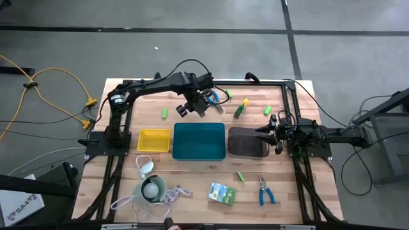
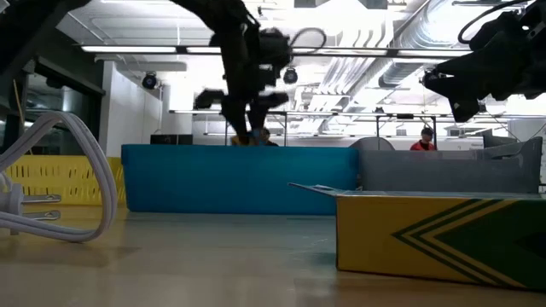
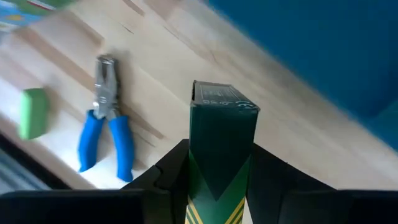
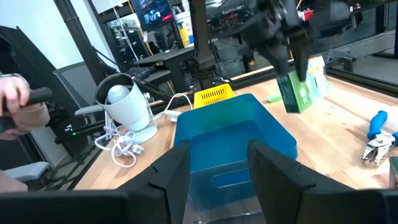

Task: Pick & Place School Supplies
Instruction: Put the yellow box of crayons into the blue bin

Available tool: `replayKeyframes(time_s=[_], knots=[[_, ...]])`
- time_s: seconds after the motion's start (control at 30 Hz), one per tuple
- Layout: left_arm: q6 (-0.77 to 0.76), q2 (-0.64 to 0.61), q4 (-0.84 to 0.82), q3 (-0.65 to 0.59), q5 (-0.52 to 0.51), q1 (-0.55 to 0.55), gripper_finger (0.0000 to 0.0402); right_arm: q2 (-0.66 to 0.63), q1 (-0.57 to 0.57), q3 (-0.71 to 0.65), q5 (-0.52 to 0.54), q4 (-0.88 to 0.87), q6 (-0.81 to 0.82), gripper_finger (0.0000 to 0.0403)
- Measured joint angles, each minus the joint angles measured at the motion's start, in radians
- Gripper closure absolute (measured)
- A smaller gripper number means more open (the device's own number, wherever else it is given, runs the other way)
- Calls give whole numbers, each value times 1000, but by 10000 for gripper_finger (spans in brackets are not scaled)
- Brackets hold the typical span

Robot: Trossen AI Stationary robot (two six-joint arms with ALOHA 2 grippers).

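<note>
My left gripper [image 1: 201,105] hangs just beyond the teal tray's [image 1: 199,142] far wall, shut on a dark green box with yellow chevrons [image 3: 221,118], which the right wrist view shows in the air [image 4: 293,93]. On the table below lie blue-handled pliers [image 3: 106,134] and a lime-green block [image 3: 32,112]. A yellow-and-green box [image 1: 241,107] and another lime block [image 1: 268,110] lie farther right. My right gripper [image 1: 267,132] waits open at the right, over the dark grey tray [image 1: 246,144]. My left gripper pinches the green box by its two long side faces [image 3: 194,155] between its two fingers [image 3: 171,171]. The fingers come steeply from above. The box's printed end [image 3: 222,102] sticks out past the fingertips. The box hangs tilted [image 4: 298,99], clear of the table.
A yellow tray [image 1: 154,140] stands left of the teal one. Near the front edge lie a white round gadget with its cord [image 1: 150,189], a green-and-white pack [image 1: 222,192], a small green piece [image 1: 241,176] and a second blue-handled tool [image 1: 265,191].
</note>
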Motion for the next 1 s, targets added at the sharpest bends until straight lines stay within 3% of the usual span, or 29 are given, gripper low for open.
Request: replayKeyframes(time_s=[0.2, 0.63, 1.0], knots=[[-175, -78, 0, 0, 15, -44, 292, 0, 0, 0, 0, 0, 0, 253], [-756, -107, -42, 2, 262, -168, 292, 0, 0, 0, 0, 0, 0, 253], [-900, -30, -18, 2, 268, -295, 293, 0, 0, 0, 0, 0, 0, 253]])
